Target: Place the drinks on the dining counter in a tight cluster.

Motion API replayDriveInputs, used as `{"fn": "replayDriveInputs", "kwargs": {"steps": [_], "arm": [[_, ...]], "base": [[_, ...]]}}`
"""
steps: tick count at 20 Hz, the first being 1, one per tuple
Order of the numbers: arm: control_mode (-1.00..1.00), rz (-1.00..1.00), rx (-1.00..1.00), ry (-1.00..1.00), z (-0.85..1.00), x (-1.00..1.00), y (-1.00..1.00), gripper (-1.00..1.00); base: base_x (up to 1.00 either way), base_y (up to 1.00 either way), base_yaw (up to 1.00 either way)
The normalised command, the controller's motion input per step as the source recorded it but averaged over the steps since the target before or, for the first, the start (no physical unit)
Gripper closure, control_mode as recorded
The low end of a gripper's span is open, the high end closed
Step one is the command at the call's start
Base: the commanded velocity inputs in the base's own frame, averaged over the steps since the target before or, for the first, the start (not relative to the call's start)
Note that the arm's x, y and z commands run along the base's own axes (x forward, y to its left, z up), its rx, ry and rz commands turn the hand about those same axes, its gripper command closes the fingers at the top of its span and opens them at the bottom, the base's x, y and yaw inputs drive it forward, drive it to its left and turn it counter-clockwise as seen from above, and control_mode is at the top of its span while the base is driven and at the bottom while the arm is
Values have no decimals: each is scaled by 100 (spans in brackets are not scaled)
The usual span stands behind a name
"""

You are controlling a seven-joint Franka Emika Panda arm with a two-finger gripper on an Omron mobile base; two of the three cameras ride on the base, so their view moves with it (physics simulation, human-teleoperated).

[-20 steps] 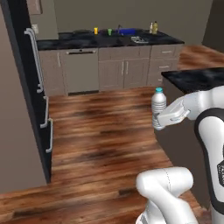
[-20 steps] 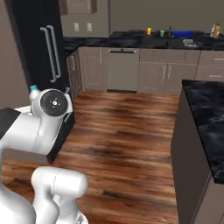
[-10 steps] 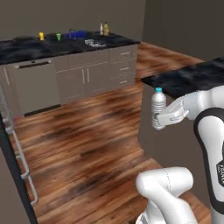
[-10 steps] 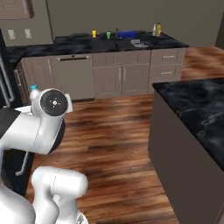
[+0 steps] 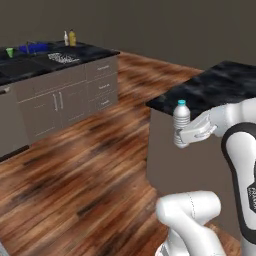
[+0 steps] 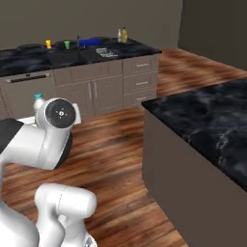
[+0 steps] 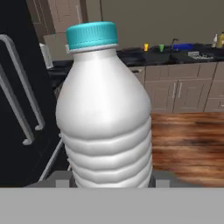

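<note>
Gripping the upright water bottle (image 5: 181, 120), the end effector (image 5: 186, 138) is clamped on its base.

The water bottle (image 7: 105, 118) stands upright and very close, with a blue cap and ribbed lower half; its base runs down between the gripper (image 7: 109, 180) jaws, which close on it from both sides. Behind it, a black counter (image 7: 175, 56) over brown cabinets carries a yellow cup (image 7: 146, 47) and a green cup (image 7: 161, 47) just beside each other (small and blurry), with something blue (image 7: 183, 46) farther along. A black fridge (image 7: 19, 109) with grey handles fills the left side. Wood floor (image 7: 188, 140) lies below the cabinets.
</note>
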Motion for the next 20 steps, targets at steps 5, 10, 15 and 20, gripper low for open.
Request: {"fn": "replayDriveInputs", "kwargs": {"steps": [5, 10, 15, 20], "arm": [[100, 0, 0, 0, 0, 0, 0, 100], [100, 0, 0, 0, 0, 0, 0, 100], [100, 0, 0, 0, 0, 0, 0, 100], [100, 0, 0, 0, 0, 0, 0, 100]], "base": [[100, 54, -45], [100, 87, -47], [100, 98, -53], [100, 100, -40]]}}
